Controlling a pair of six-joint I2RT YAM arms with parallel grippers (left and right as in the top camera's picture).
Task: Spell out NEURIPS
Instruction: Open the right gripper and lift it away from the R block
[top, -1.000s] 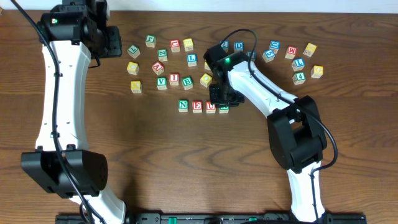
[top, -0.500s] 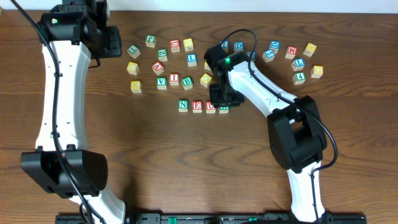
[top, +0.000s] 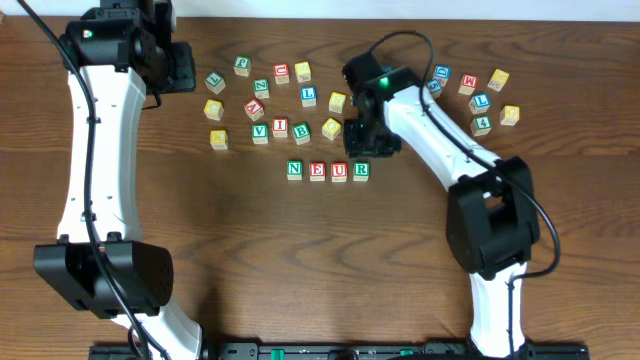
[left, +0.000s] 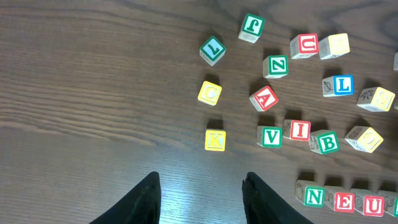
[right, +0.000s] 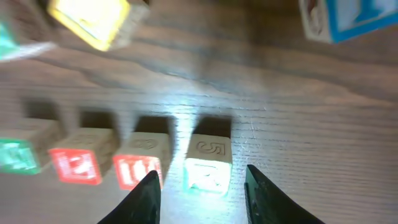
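A row of cubes reads green N, red E, red U, green R. My right gripper hovers just behind the R, open. In the right wrist view the R lies between the spread fingers, touching neither, with the U next to it. The red I cube sits among the loose cubes behind the row. At the far left my left gripper stays open over bare wood, with nothing in it.
Loose letter cubes lie behind the row: blue L, green B, green V, yellow cubes. Another cluster sits at the back right. Bare wood stretches in front of the row.
The right gripper opened, left the R cube at the right end of the row and drew back toward the far side. The left arm stayed still.
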